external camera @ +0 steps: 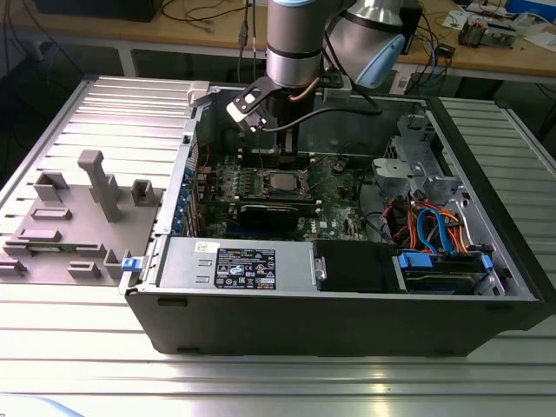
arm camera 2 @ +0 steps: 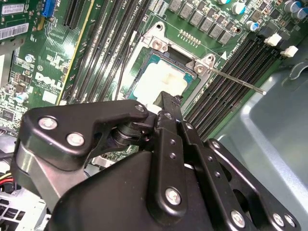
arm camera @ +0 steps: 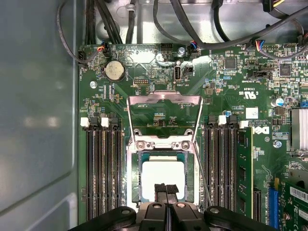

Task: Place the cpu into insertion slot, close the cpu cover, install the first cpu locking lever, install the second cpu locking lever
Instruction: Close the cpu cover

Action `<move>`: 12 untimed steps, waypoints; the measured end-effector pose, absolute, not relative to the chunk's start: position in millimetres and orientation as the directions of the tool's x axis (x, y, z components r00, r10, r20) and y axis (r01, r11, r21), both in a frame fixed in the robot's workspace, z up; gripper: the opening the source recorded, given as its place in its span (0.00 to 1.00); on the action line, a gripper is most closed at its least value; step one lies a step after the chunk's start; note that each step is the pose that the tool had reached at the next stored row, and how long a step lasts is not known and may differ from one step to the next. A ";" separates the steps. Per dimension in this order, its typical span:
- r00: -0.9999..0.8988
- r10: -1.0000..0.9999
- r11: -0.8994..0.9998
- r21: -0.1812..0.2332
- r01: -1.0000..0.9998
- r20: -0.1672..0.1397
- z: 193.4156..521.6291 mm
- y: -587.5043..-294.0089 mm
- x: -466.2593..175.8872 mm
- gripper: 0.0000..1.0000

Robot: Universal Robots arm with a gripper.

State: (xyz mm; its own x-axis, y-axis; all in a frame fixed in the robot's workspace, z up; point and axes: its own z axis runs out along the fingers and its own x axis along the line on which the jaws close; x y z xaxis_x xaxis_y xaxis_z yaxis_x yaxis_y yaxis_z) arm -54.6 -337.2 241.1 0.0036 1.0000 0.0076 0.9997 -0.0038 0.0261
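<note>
Currently cpu (arm camera: 163, 175) sat in insertion slot (arm camera: 161, 144) | cpu cover (arm camera: 163, 99) open | end effector (arm camera: 166, 187) was closed, empty, above | likely stiff, fragile: edge-grip only

Ribbed silver metal table (external camera: 69, 347) spans scene. Open black computer case (external camera: 347, 326) lies on its side on table, centre toward exterior view's right, open face up. Grey fixture plate (external camera: 52, 248) with upright blocks lies flat at exterior view's left, just beside case. Far side: wooden bench (external camera: 486, 56), cables (external camera: 200, 13) on top.
</note>
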 end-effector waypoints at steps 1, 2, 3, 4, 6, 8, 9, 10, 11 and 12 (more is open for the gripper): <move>0.004 1.000 -0.004 0.026 1.000 0.008 241.1 -337.2 -54.6 0.11; 0.004 1.000 -0.004 0.025 1.000 0.008 241.1 -337.2 -54.6 0.11; 0.004 1.000 -0.004 0.024 1.000 0.007 241.2 -337.2 -54.6 0.11; 0.004 1.000 -0.004 0.021 1.000 0.007 241.0 -337.1 -54.6 0.11; 0.004 1.000 -0.004 0.020 1.000 0.007 240.9 -337.1 -54.6 0.11; 0.004 1.000 -0.004 0.020 1.000 0.007 240.9 -337.1 -54.6 0.11; 0.004 1.000 -0.004 0.020 1.000 0.008 240.9 -337.1 -54.6 0.11; 0.004 1.000 -0.004 0.020 1.000 0.007 241.4 -337.1 -54.6 0.11; 0.004 1.000 -0.004 0.020 1.000 0.007 242.0 -337.1 -54.6 0.11; 0.004 1.000 -0.004 0.020 1.000 0.007 242.4 -337.1 -54.6 0.11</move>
